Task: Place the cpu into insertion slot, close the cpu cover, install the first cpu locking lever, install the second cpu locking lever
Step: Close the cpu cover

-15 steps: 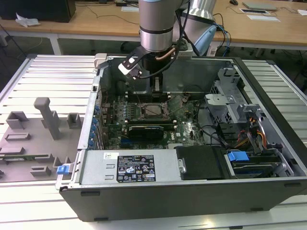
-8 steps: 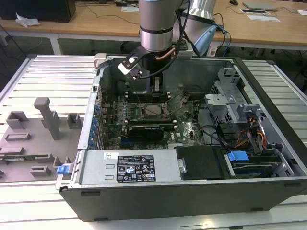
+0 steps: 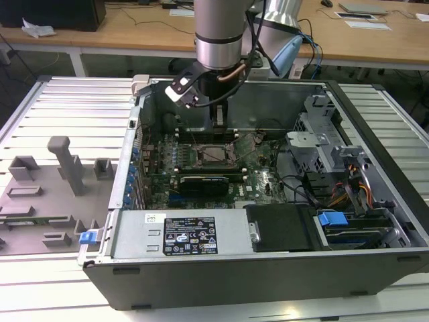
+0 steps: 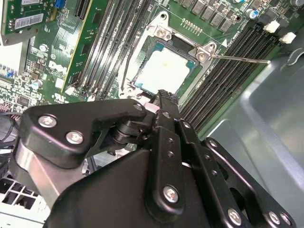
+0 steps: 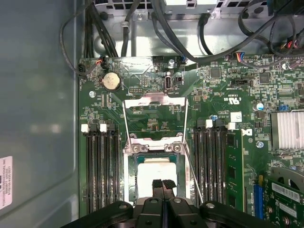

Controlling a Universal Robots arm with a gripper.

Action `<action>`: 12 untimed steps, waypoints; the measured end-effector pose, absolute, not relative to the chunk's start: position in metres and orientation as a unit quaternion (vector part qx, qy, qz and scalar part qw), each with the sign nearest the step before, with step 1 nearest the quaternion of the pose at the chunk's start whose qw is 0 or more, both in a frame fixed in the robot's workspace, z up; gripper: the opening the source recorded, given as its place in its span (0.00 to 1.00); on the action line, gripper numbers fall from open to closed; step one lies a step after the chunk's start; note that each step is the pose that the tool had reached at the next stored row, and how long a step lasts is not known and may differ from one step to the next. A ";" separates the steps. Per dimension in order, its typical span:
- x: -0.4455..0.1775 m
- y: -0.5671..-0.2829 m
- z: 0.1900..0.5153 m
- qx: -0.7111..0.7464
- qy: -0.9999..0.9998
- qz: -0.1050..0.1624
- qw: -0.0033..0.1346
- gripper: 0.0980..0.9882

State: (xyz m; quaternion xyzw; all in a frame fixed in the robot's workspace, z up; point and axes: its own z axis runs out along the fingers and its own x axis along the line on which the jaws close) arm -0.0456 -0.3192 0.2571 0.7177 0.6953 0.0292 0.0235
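Arm: is reaching down into the open computer case (image 3: 221, 282), which is lying on a slatted table (image 3: 67, 100) in the exterior view.
Gripper (image 5: 162, 184): is showing its two black fingertips pressed together with nothing between them in both wrist views (image 4: 165, 96); clenched and carrying nothing.
Gripper position: is hanging just over one edge of the socket; whether it is touching the chip cannot be told.
Cpu (image 5: 154, 166): is sitting flat inside the insertion slot (image 5: 136, 161), pale metal top facing up; the second wrist view is showing it square in the dark frame (image 4: 164, 71).
Cpu cover (image 5: 155, 99): is standing swung open off the socket, hinged at the edge away from the gripper, green board showing through its cut-out.
Locking levers (image 5: 124, 118): thin wire rods are standing free on either side of the socket, not latched down; one is sticking out over the memory slots (image 4: 240, 58).
Surroundings: long black memory slots (image 5: 99, 161) are flanking the socket on both sides; a coin cell (image 5: 111, 81) is sitting on the motherboard (image 5: 142, 71) beyond the cover.
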 end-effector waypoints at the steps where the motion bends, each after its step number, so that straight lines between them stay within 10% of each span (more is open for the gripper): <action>1: -0.046 -0.319 0.257 0.718 0.695 0.029 0.023 0.01; 12: -0.028 -0.319 0.257 0.718 0.695 0.029 0.023 0.01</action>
